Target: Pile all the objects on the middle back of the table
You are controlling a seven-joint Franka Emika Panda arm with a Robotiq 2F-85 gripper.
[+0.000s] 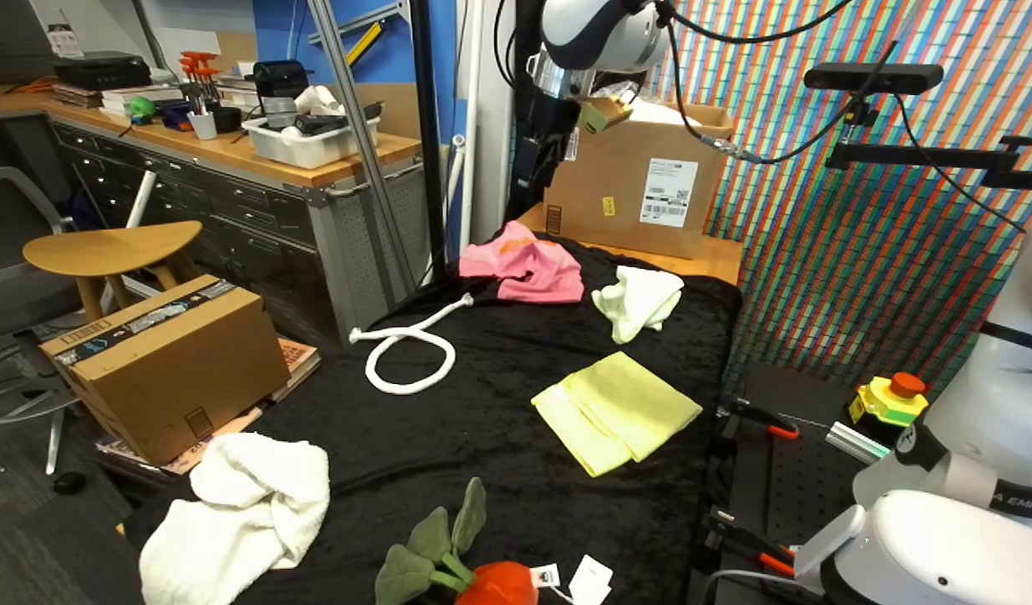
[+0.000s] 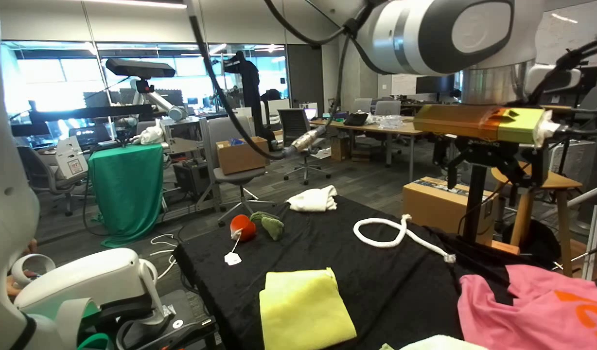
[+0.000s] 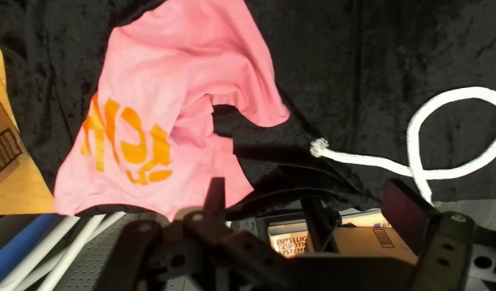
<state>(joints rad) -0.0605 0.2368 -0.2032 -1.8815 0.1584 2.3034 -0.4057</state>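
Note:
The table [image 1: 482,437] is draped in black. A pink cloth [image 1: 529,267] with orange lettering lies crumpled near one end, beside a small white cloth [image 1: 638,302]. The white rope loop [image 1: 402,388] and a folded yellow square cloth [image 1: 634,403] rest further along. At the opposite end are a larger white cloth [image 1: 239,521] and the red plush toy [image 1: 499,584] with green leaves, cut off by the frame. In the wrist view, the pink cloth [image 3: 183,64] and rope [image 3: 462,93] lie beyond my gripper [image 3: 306,184]. Its fingers stand wide apart, holding nothing, above the table's edge.
A large cardboard box [image 1: 642,185] stands on a wooden surface behind the pink cloth. Another cardboard box [image 1: 176,361] sits on books beside the table. A black post [image 2: 475,209] rises by the table edge near the gripper. The cluttered workbench [image 1: 230,151] is further off.

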